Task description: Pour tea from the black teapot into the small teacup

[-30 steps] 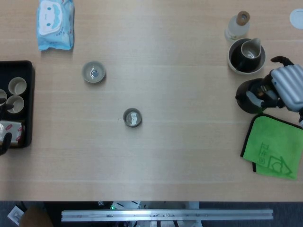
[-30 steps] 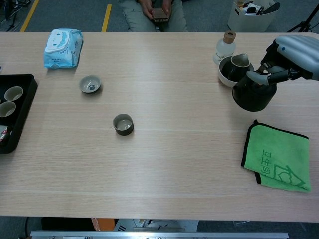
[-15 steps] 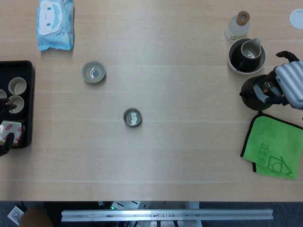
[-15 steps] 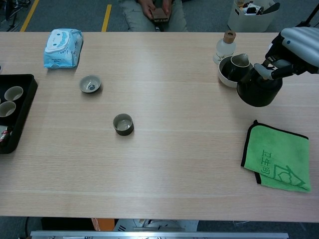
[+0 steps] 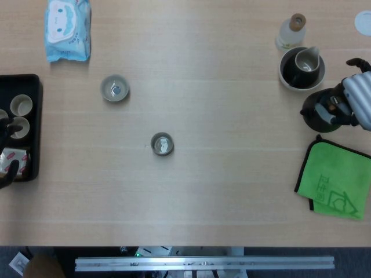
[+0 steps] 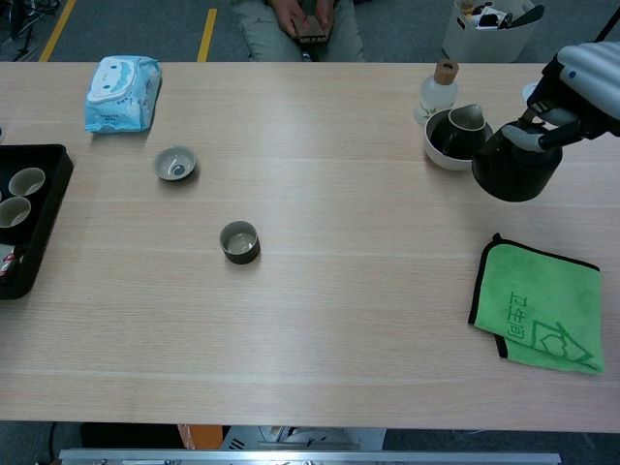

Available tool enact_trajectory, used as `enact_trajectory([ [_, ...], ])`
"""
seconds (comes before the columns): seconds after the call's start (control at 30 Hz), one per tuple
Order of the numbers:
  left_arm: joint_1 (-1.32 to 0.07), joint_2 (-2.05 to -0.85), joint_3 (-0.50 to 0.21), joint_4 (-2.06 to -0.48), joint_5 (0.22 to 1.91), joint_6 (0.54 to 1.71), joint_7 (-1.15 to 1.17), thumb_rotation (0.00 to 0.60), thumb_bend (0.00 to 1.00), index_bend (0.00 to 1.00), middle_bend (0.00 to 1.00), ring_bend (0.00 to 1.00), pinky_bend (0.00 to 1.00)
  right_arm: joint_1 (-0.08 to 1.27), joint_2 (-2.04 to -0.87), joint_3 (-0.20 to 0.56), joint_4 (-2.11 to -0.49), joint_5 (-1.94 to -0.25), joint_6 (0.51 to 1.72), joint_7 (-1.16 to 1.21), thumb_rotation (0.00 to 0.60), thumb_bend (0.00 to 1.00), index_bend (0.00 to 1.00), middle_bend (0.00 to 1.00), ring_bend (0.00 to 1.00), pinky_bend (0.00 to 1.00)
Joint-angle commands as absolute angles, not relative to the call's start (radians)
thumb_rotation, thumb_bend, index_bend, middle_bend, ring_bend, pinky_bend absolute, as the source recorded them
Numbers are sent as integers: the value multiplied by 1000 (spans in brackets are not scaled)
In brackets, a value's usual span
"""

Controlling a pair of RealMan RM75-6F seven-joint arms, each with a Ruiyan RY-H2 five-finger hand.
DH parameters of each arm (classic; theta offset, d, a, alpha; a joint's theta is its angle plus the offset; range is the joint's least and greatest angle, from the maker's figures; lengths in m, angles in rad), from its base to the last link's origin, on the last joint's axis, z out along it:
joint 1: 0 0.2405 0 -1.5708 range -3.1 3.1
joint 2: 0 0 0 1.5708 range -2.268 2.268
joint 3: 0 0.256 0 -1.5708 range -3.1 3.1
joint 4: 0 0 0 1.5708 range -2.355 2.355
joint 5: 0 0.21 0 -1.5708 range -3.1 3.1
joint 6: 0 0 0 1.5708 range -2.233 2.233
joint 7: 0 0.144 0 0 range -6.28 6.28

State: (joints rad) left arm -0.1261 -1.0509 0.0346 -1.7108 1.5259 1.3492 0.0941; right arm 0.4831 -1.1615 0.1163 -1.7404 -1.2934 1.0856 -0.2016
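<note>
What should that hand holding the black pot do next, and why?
Probably carry the black teapot rightward, away from the white bowl, before going to the small teacup. The right hand grips it at the table's far right beside the white bowl, well apart from the cup, too far away to pour.

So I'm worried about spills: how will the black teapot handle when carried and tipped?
The black teapot, held by the right hand, looks squat and rigid, so probably heavy for its size. Gripped from the top, it may swing.
</note>
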Motion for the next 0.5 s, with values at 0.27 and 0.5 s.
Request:
enact_trajectory([
  [0.27, -160, -1057, 21, -1689, 1527, 1316, 73, 600, 392, 203, 162, 191, 154, 472, -1153, 115, -1738, -1302, 1108, -202, 471, 306, 1000, 995, 981, 204],
  [0.5, -166, -1063, 23, -1685, 1528, 1312, 69, 600, 392, 203, 161, 191, 154, 465, -1151, 115, -1734, -1298, 1118, -207, 522, 305, 1000, 995, 981, 204],
])
